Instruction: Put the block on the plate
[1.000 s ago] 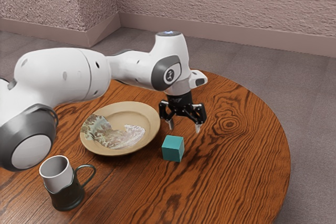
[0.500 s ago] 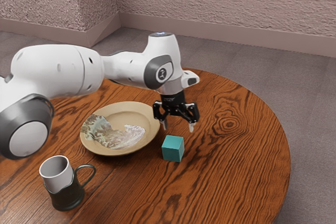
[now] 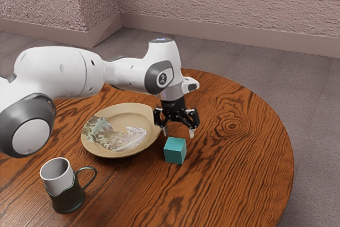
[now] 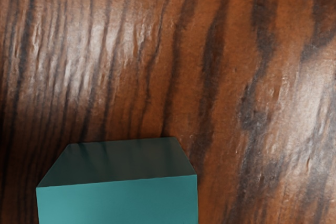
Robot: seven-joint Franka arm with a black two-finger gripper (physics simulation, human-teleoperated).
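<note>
Your black two-finger hand [image 3: 178, 133] has its fingers well apart and grips nothing, raised near the teal cube-shaped block [image 3: 175, 151]. You have that block resting on the brown wood-grain worktop [image 3: 234, 174], just beside the round tan plate with a wave picture [image 3: 130, 111]. Your white mug in its dark, handled casing [image 3: 68, 198] stands toward the exterior view's left.
</note>
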